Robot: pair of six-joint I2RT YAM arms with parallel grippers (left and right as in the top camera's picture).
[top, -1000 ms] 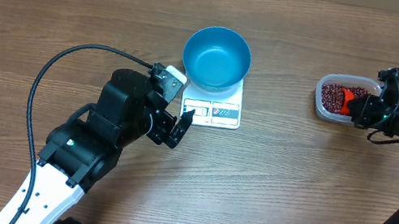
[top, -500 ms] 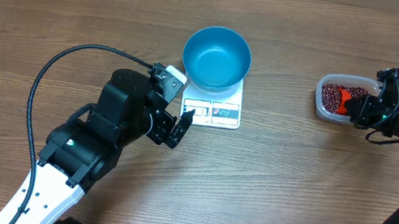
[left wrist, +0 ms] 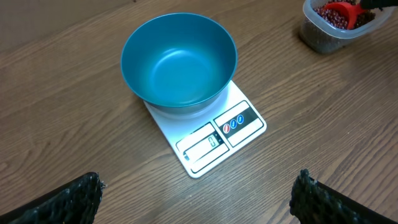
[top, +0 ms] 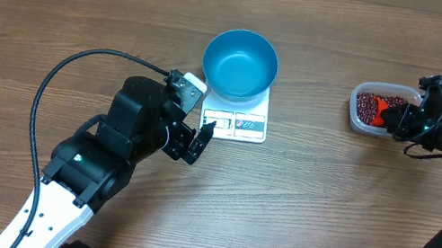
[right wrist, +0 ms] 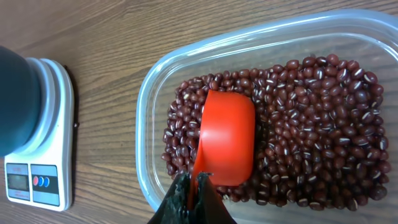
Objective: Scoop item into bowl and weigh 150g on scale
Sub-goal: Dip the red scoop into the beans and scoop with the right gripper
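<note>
Over the last second almost nothing has shifted. The orange-red plastic scoop (right wrist: 227,137) has only nudged slightly inside the clear rounded plastic tub (right wrist: 144,118) at the far right, where it sits among the small dark red beans (right wrist: 311,112). The right jaws stay pinched on its handle, so scooping looks under way with no load lifted yet. The left jaws hang spread wide and empty, near the small white rectangular scale (left wrist: 211,140). The scale carries the empty round blue bowl (left wrist: 178,59) mid-tabletop (top: 323,215). Its display and button markings are too small to read.
</note>
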